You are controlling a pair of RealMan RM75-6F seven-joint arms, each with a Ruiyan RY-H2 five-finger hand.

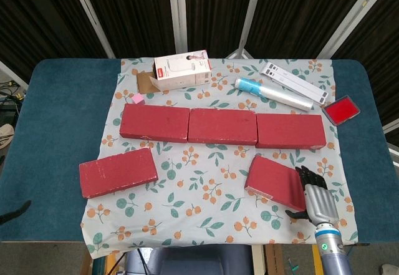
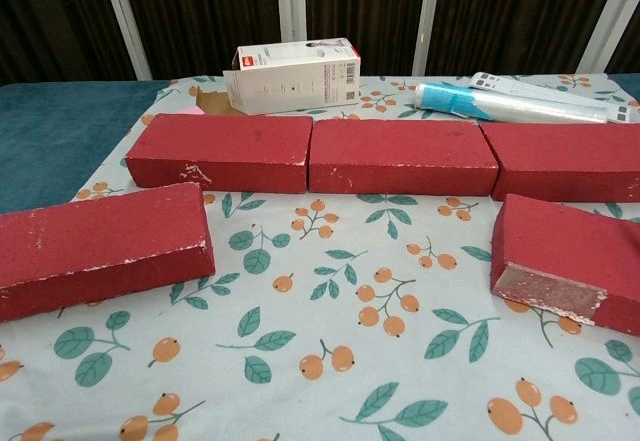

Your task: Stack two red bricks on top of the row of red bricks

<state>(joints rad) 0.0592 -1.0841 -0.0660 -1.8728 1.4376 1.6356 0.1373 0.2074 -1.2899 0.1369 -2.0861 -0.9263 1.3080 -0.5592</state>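
Right hand (image 1: 313,194) is gripping the tilted right brick (image 1: 276,179), fingers apparently curling over its edge; left brick (image 1: 118,172) is lying flat before the brick row (image 1: 222,126).

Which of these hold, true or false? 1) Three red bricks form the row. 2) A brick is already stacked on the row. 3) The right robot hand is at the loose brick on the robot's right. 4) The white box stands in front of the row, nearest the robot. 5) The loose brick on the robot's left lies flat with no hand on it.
1) True: three rectangular red bricks lie end to end.
2) False: nothing sits on the row; both loose bricks are on the floral cloth.
3) True: the right robot hand grips the tilted red brick.
4) False: the white cardboard box lies behind the row.
5) True: the flat red brick lies untouched.
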